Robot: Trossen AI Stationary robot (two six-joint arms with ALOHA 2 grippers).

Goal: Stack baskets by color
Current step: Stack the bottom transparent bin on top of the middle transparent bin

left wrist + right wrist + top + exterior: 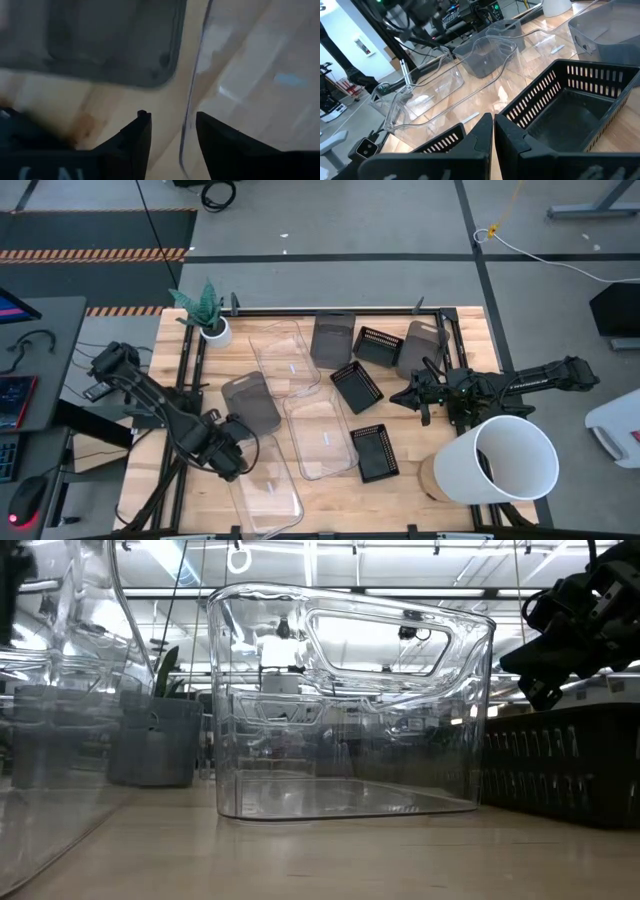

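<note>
My left gripper (228,458) hangs pointing down at the near left, open. Its fingers stand on either side of the short far rim of a clear basket (268,490) lying on the table. A smoky grey basket (250,402) sits just beyond it. Two more clear baskets (320,435) (285,360) lie toward the middle. Other grey baskets (332,338) (420,348) and black slatted baskets (356,386) (375,452) (378,345) are spread over the far and right parts. My right gripper (492,137) waits shut, level, at the right above the table.
A big white bucket (505,465) stands upright at the near right, beside the right arm. A small white plant pot (213,330) stands at the far left corner. Bare wood shows along the near edge between the clear basket and the bucket.
</note>
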